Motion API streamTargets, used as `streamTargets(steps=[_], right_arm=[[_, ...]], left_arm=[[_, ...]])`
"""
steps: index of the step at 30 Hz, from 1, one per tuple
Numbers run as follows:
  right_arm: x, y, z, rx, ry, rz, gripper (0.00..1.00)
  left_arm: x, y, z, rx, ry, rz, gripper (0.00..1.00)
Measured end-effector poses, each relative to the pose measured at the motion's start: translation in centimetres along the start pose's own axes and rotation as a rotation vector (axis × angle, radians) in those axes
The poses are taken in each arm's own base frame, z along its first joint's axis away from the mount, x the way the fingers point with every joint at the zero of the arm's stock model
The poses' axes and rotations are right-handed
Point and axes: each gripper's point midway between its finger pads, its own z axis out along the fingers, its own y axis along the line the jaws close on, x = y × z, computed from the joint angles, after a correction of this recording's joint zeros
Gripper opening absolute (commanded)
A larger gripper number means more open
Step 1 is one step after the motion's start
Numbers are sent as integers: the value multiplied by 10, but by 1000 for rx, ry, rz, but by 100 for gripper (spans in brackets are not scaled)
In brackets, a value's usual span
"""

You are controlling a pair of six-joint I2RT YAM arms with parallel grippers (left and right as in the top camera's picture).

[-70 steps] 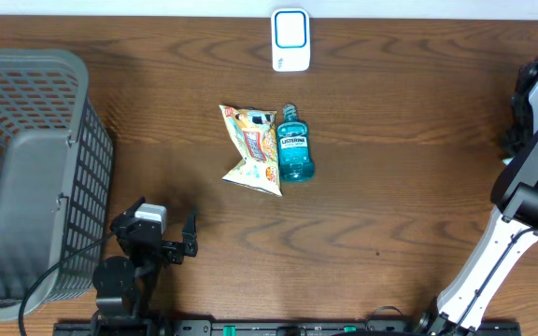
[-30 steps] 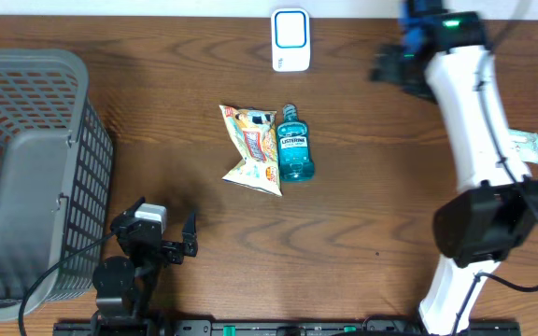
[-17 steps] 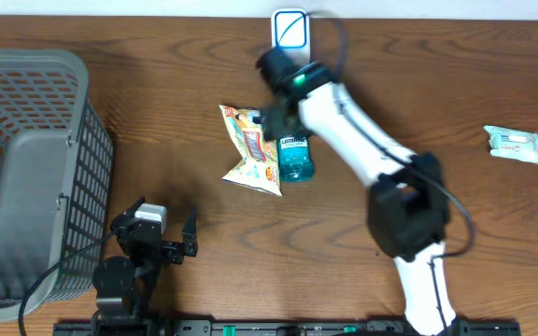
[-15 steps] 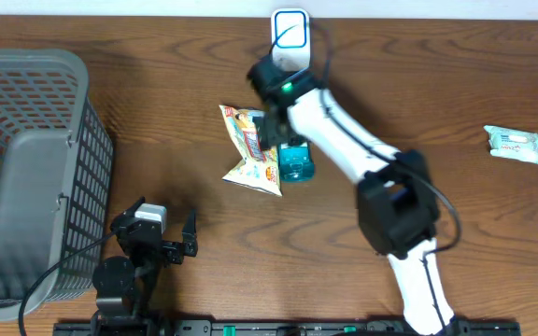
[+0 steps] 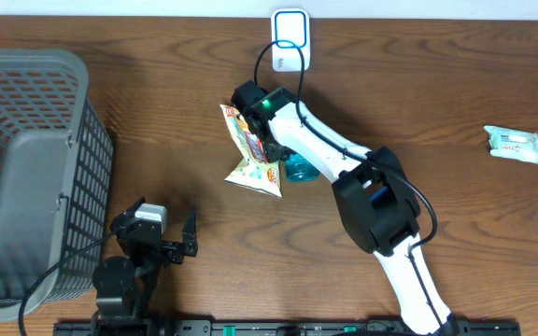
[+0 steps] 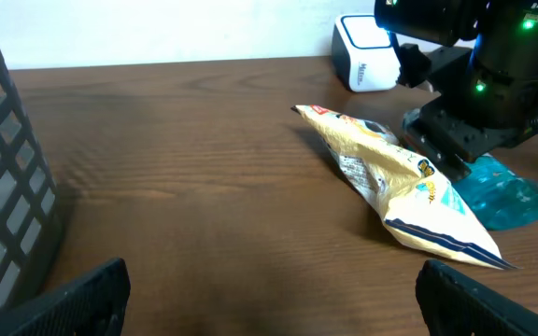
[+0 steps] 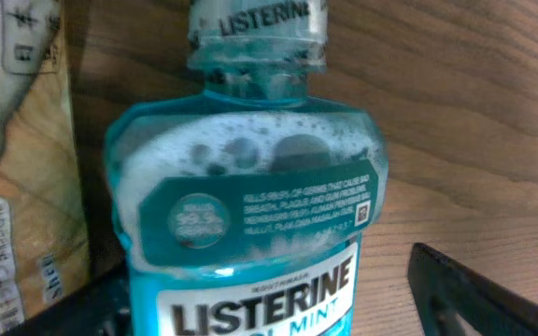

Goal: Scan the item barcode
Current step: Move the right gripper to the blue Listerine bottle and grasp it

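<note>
A teal Listerine mouthwash bottle point(image 5: 300, 169) lies flat at the table's middle, cap toward the white barcode scanner point(image 5: 290, 39) at the back edge. My right gripper point(image 5: 280, 147) is low over it, covering its upper half. In the right wrist view the bottle point(image 7: 250, 205) fills the frame between my right gripper's point(image 7: 269, 303) two dark fingers, with bare wood showing between the bottle and the right finger point(image 7: 479, 294); it is open. My left gripper point(image 6: 283, 313) rests open near the front edge with nothing in it. A yellow snack bag point(image 5: 250, 154) lies against the bottle's left side.
A large grey mesh basket point(image 5: 26, 177) fills the left side. A small white packet point(image 5: 514, 144) lies at the far right. In the left wrist view the snack bag point(image 6: 400, 182) and the right arm point(image 6: 479, 79) are ahead to the right.
The right arm swung from the far right across the back of the table and came down over the bottle; its fingers now straddle it, a little narrower. The left arm has not moved.
</note>
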Motion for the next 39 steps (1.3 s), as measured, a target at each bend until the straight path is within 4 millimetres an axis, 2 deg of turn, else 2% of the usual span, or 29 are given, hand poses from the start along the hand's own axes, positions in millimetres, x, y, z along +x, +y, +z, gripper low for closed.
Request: streamTargets(steps=[3, 10, 12, 19, 30, 34, 39], right_arm=[[1, 1, 3, 5, 6, 1, 59], [-1, -9, 1, 61, -1, -17, 11], [-6, -17, -5, 92, -25, -15, 9], [-8, -21, -6, 9, 15, -60, 6], [-1, -30, -9, -520, 174, -124, 10], [0, -32, -9, -626, 189, -118, 10], [3, -24, -13, -714, 203, -127, 12]], left_arm=[[0, 0, 0, 0, 0, 0, 98], [0, 0, 0, 0, 0, 0, 98], [0, 0, 0, 0, 0, 0, 98], [0, 0, 0, 0, 0, 0, 98], [0, 0, 0, 0, 0, 0, 98], [0, 0, 0, 0, 0, 0, 98], [0, 0, 0, 0, 0, 0, 98]])
